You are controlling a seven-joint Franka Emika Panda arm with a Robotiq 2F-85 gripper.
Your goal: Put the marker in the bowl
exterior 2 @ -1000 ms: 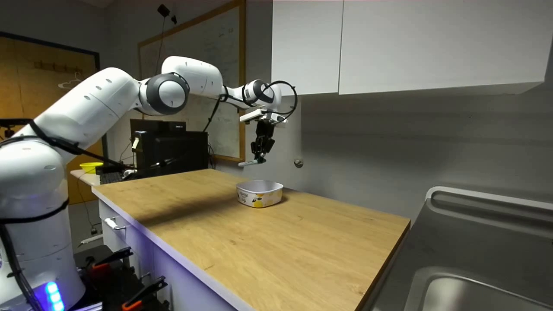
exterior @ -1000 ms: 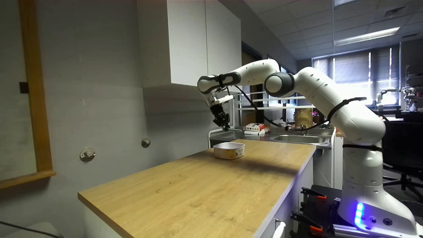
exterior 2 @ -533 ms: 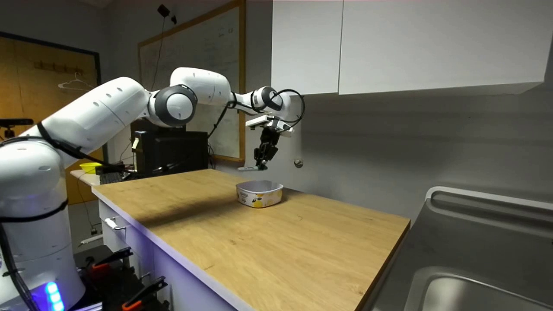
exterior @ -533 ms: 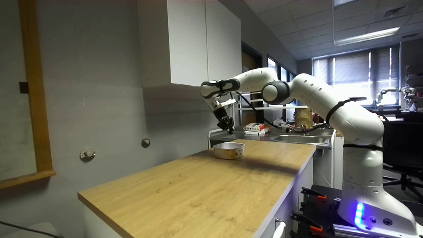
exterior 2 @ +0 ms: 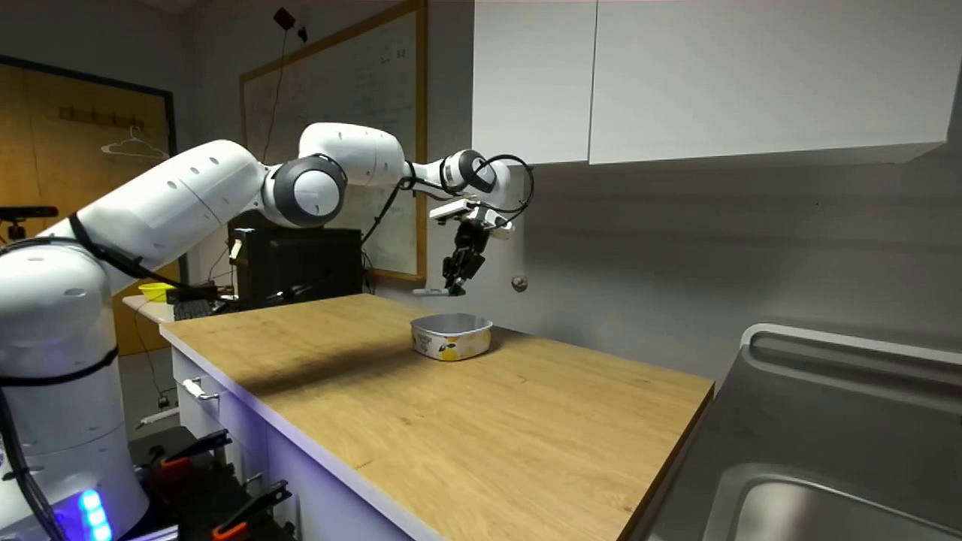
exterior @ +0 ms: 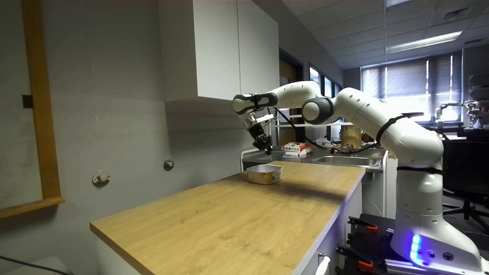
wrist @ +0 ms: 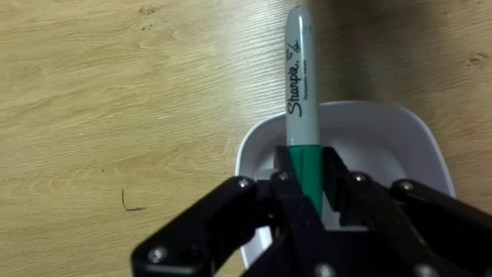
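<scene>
Above the bowl [exterior 2: 451, 346], your pincer [wrist: 306, 165] grips the marker [wrist: 301, 84] by its green cap. You have come lower in the last second, then nearly stopped, so release seems near, though in the wrist view the grey end crosses the rim.

In an exterior view, the black gripper [exterior 2: 455, 288] clasps the pale marker [exterior 2: 431, 292], nearly level, above the yellow-patterned bowl [exterior 2: 451, 347] and apart from it. The bowl sits upright on the wooden counter [exterior 2: 518, 428]; 2 white cabinet doors [exterior 2: 759, 75] hang higher up.
</scene>
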